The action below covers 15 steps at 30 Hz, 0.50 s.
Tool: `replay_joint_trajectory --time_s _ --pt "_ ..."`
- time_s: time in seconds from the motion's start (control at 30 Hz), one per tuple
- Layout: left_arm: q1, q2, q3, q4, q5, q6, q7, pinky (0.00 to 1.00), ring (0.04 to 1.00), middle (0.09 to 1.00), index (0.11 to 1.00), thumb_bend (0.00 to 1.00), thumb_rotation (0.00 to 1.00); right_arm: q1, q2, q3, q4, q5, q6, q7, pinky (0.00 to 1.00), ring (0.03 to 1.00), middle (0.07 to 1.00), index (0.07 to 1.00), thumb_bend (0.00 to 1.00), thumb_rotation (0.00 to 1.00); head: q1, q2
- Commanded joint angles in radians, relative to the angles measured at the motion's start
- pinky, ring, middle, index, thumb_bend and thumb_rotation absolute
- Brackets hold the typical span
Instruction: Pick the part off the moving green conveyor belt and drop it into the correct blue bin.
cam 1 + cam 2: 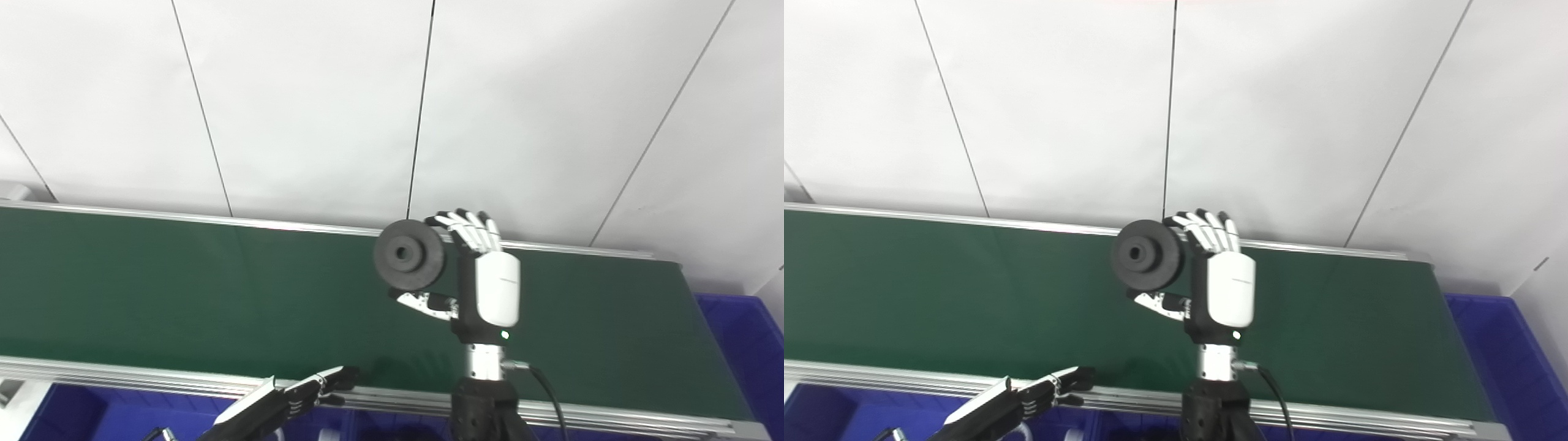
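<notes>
A black round part [409, 255] with a raised hub and centre hole is held up above the green conveyor belt [184, 288]. My right hand [484, 275] is shut on it, fingers over its top edge and thumb under its lower edge, palm turned away from me. My left hand [294, 398] sits low at the belt's near rail, fingers stretched out and holding nothing. Blue bins show below the near rail [110, 416] and past the belt's right end [747, 343].
Silver rails [153, 376] run along both long sides of the belt. A white panelled wall [392, 110] stands behind it. A black cable [548, 392] hangs from my right wrist.
</notes>
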Motion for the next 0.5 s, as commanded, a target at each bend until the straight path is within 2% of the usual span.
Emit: replay_joint_trajectory --time_s 0.0,0.03,0.1,0.17,0.33,0.47 --pt "-0.008 0.006 0.003 -0.036 -0.020 -0.034 0.011 0.92 0.957 0.978 0.959 0.45 0.65 0.069 -0.047 -0.026 -0.134 0.007 -0.011 0.072 0.91 0.844 0.758 0.486 0.52 0.14 -0.031 0.086" --pt "-0.012 0.010 0.003 -0.043 -0.022 -0.032 0.020 0.92 0.960 0.983 0.961 0.46 0.69 0.106 -0.072 -0.040 -0.190 0.018 -0.009 0.111 0.90 0.847 0.761 0.486 0.52 0.14 -0.055 0.124" --pt "-0.028 0.020 0.003 -0.049 -0.030 -0.019 0.027 0.93 0.964 0.985 0.961 0.47 0.74 0.165 -0.107 -0.065 -0.264 0.027 -0.008 0.168 0.89 0.846 0.757 0.486 0.52 0.14 -0.075 0.147" --pt "-0.052 0.033 -0.001 -0.041 -0.061 -0.010 0.013 0.93 0.969 0.986 0.960 0.46 0.74 0.212 -0.119 -0.086 -0.298 0.025 -0.006 0.196 0.89 0.840 0.747 0.485 0.52 0.14 -0.084 0.158" --pt "-0.080 0.047 -0.013 -0.027 -0.086 0.000 0.008 0.92 0.968 0.980 0.955 0.46 0.70 0.302 -0.119 -0.121 -0.321 0.020 -0.040 0.226 0.88 0.835 0.745 0.485 0.52 0.14 -0.086 0.156" --pt "-0.087 0.051 -0.024 -0.031 -0.086 0.012 0.013 0.93 0.968 0.984 0.958 0.47 0.71 0.363 -0.119 -0.122 -0.331 0.013 -0.072 0.228 0.87 0.832 0.744 0.485 0.52 0.14 -0.078 0.148"
